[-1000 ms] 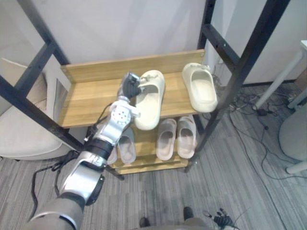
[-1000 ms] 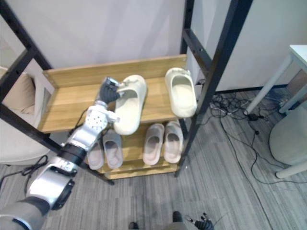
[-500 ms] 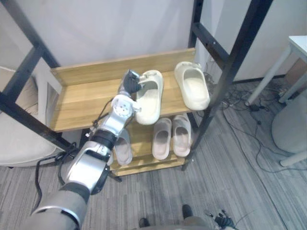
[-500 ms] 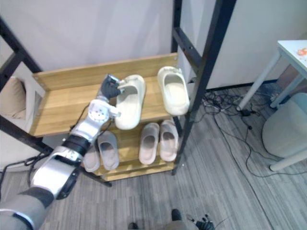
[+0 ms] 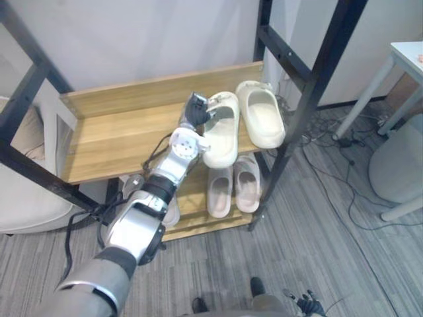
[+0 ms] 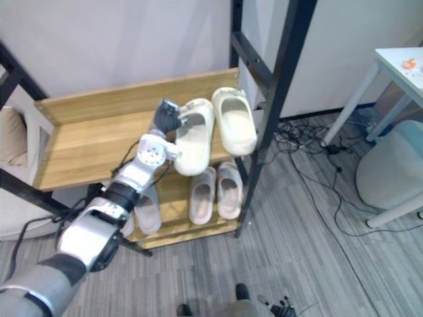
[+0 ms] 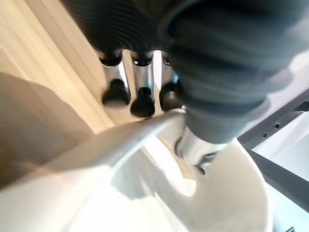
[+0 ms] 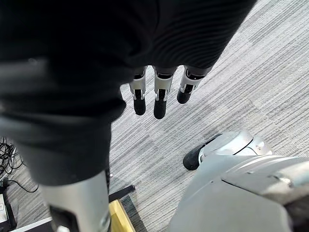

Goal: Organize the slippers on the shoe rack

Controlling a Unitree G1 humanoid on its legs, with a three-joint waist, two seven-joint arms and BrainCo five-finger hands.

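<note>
The left hand (image 5: 196, 111), clamped on the cream slipper (image 5: 223, 134), should slide it toward 3 o'clock, parallel beside its mate (image 5: 262, 123) (heels level).

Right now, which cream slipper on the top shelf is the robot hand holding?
The left cream slipper, whose heel overhangs the shelf front; the left robot hand pinches its strap. The right cream slipper lies free.

Cream slipper (image 5: 222, 132); second cream slipper (image 5: 262, 122), the same shade; shoe rack (image 5: 112, 142) of pale wood-grain shelves and black frame; lower slippers (image 5: 247, 183) pale pinkish-grey; carpet (image 5: 317, 264) grey, finely streaked; left hand (image 5: 195, 112) dark-covered, silver-fingered.
</note>
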